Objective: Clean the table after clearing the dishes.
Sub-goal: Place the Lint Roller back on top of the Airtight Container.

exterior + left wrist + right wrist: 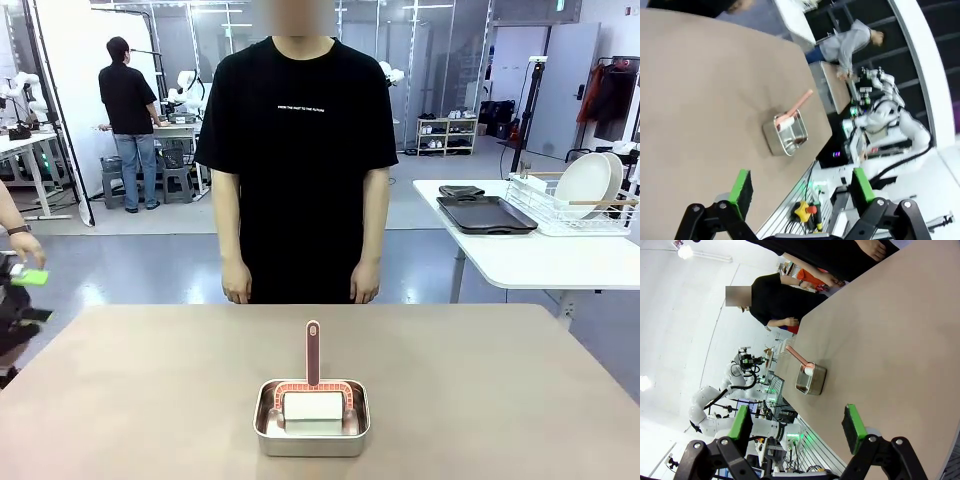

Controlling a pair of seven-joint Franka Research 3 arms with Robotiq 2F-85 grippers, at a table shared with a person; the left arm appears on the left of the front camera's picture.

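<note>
A: Where is the table seen, and what is carried on it?
B: Filling the front view; a steel pan with a pink-handled brush sits at 6 o'clock.
A: And the pincers?
B: From the wrists, the left gripper and right gripper are seen spread wide, nothing held.
A: The dishes?
B: White plates are racked on the side table at 3 o'clock.

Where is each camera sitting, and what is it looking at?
Front view: sits on the robot's side, looks across the table at the person standing at the far edge; the left gripper peeks in at the picture's left edge.
Left wrist view: rides the left arm, looks along its open left gripper over the table's edge.
Right wrist view: rides the right arm, looks along its open right gripper over the table.
Shared: all three show the steel pan with the pink-handled brush.
</note>
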